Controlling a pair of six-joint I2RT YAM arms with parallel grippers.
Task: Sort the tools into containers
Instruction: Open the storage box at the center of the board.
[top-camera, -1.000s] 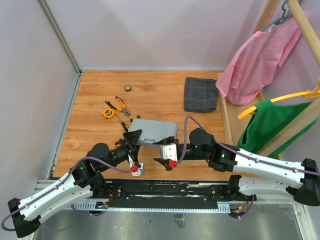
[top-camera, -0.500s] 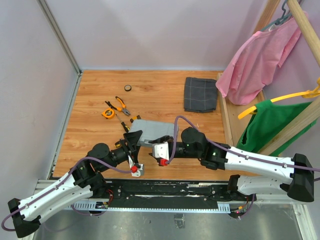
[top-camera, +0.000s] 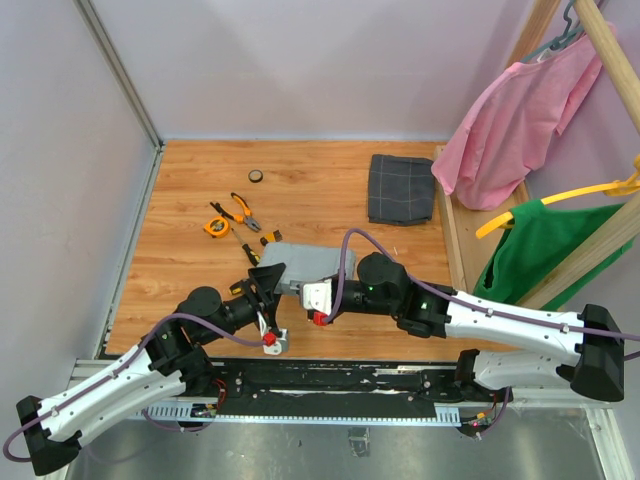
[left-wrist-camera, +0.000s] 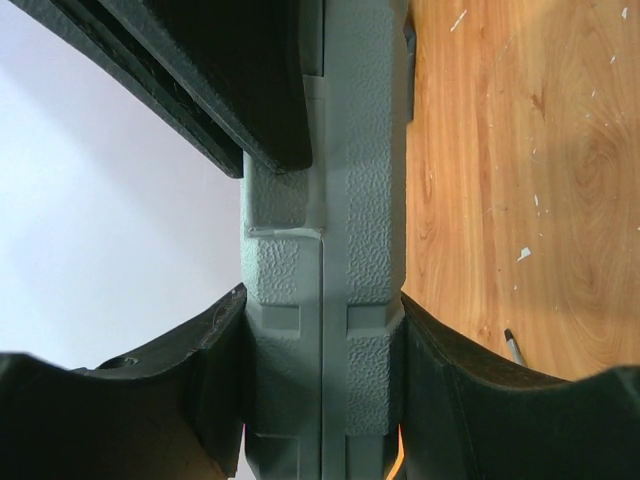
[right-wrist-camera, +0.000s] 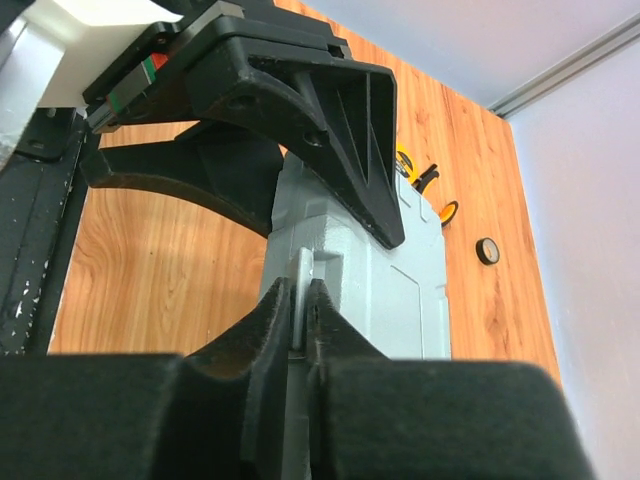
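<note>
Mid-bench, grey case (top-camera: 305, 262): lid shut, seam closed in both wrist views. It looks held up in the air, broad side up, near the front of the bench between the two arms.
Left tool (left-wrist-camera: 325, 340): clamped on the case edge, one jaw on each side of the seam, both touching.
Right tool (right-wrist-camera: 300, 300): pinched almost together on a thin grey tab (right-wrist-camera: 301, 275) at the seam. Probably the latch, can't confirm.
Loose tools: pliers (top-camera: 241, 209), tape measure (top-camera: 214, 227) and screwdrivers (top-camera: 246, 248) lie on bare bench just behind-left of the case.
Black ring (top-camera: 257, 176): further back, well apart from the rest.
Folded cloth (top-camera: 402, 188): back right, not involved.
Progress: my read is zero sorted. Case not yet open, and every visible tool is left to pick and place.
</note>
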